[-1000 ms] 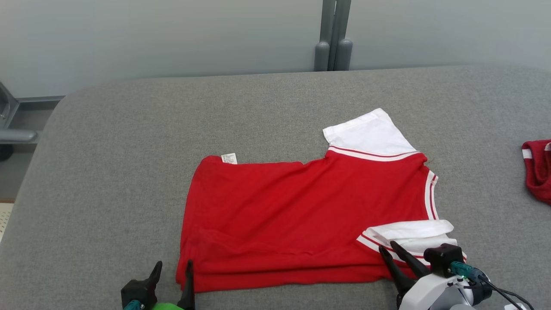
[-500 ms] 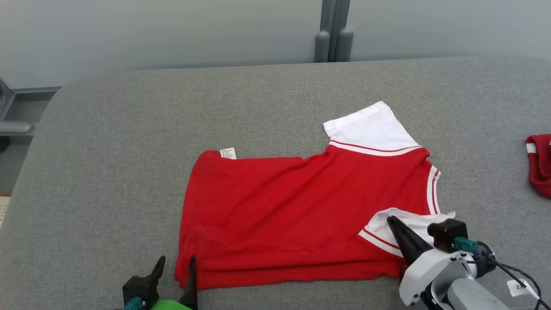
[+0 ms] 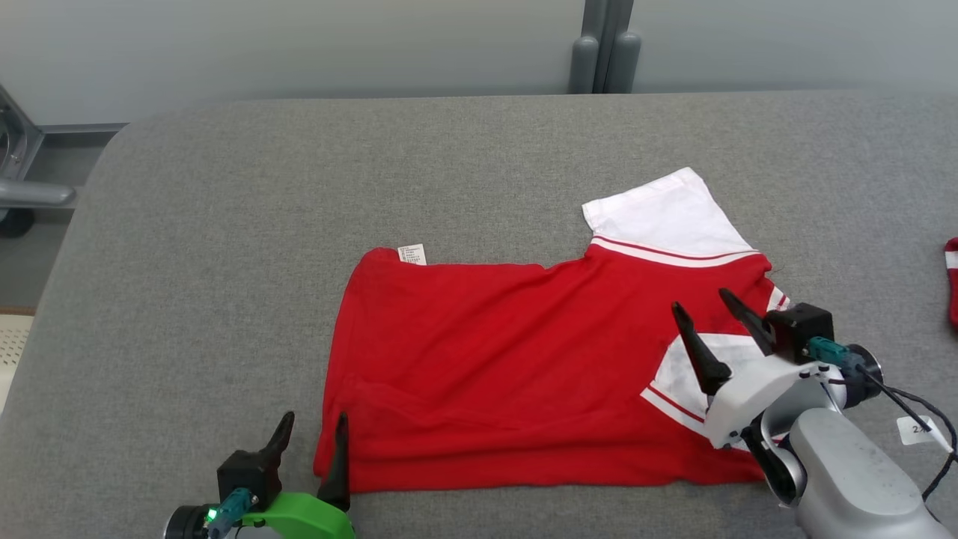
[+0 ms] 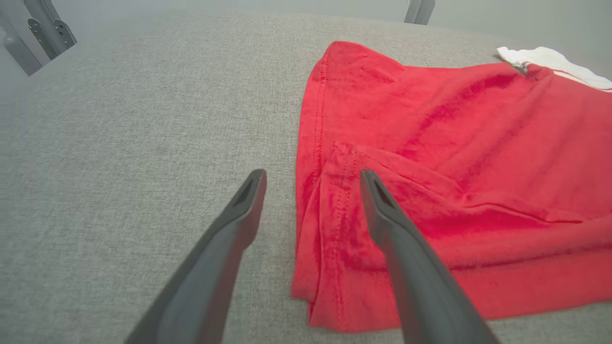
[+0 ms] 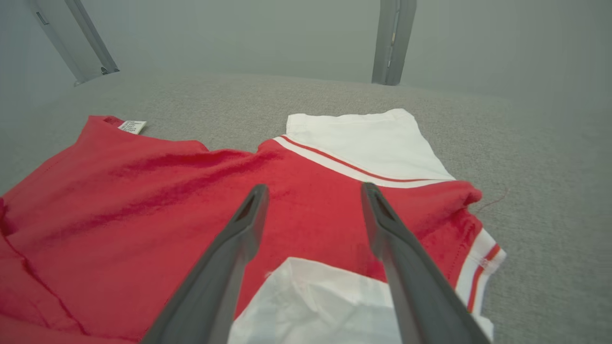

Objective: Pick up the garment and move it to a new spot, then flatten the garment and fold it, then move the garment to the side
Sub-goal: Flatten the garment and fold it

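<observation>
The garment, a bright red shirt, lies spread on the grey table with its hem to the left. Its far white sleeve sticks out flat, while the near white sleeve is turned in over the red body. A small white label marks the far hem corner. My right gripper hangs open above the folded-in sleeve, holding nothing; its wrist view shows the sleeve under the fingers. My left gripper stands open at the near hem corner, one finger over cloth, one over table.
A darker red bundled piece with a white band peeks in at the table's right edge. Grey posts rise behind the far edge. Bare grey table stretches left of and beyond the shirt. A cable trails from my right wrist.
My right gripper carried the near sleeve inward over the body, let go, opened and rose toward the collar. The left gripper stayed put. The head camera shifted slightly.
</observation>
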Motion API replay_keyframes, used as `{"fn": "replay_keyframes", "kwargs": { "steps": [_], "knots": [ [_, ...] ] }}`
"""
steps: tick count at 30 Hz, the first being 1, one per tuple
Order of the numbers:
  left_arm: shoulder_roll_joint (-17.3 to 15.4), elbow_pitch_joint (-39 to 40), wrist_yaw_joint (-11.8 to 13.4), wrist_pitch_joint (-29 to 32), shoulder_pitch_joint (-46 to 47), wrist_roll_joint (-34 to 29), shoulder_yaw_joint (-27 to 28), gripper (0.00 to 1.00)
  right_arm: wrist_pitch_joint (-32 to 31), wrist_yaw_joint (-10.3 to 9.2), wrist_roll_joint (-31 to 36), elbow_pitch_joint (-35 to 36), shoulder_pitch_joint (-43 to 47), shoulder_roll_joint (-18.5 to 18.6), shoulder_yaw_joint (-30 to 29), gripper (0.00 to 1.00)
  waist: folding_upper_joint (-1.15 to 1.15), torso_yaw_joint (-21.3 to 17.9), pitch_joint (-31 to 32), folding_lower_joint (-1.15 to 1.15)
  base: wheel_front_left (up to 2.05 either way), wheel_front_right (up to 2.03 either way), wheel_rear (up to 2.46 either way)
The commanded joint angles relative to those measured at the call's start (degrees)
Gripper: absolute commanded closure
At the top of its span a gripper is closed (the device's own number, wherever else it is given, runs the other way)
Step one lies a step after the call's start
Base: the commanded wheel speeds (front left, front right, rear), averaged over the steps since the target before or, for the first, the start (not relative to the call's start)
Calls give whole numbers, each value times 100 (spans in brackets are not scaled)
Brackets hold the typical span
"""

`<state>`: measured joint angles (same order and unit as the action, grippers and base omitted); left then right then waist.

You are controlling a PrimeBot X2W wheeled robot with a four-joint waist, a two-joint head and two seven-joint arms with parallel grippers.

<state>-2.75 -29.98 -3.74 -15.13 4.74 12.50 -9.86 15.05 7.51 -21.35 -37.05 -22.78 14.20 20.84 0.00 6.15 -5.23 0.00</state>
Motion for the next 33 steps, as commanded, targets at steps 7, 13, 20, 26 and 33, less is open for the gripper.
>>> {"fn": "replay_keyframes", "kwargs": {
  "steps": [7,13,20,26,33],
  "knots": [
    [-31,25,-50,4,541,-233,149,0,13,-5,273,290,113,72,-545,0,0,-188,-96,0,0,0,0],
    [-111,-478,-155,4,1455,-493,261,0,13,-5,359,462,4,3,-621,0,0,-442,-436,0,0,0,0],
    [-324,-1431,-186,4,2519,-576,415,0,13,-5,326,621,-164,-13,-544,0,0,-766,-833,0,0,0,0],
    [-478,-2150,-122,4,3026,-649,463,0,13,-5,306,731,-251,-26,-534,0,0,-967,-1043,0,0,0,0],
    [-510,-2569,-92,4,3232,-657,481,0,13,-5,264,790,-331,21,-531,0,0,-1046,-1173,0,0,0,0]
  ]
}}
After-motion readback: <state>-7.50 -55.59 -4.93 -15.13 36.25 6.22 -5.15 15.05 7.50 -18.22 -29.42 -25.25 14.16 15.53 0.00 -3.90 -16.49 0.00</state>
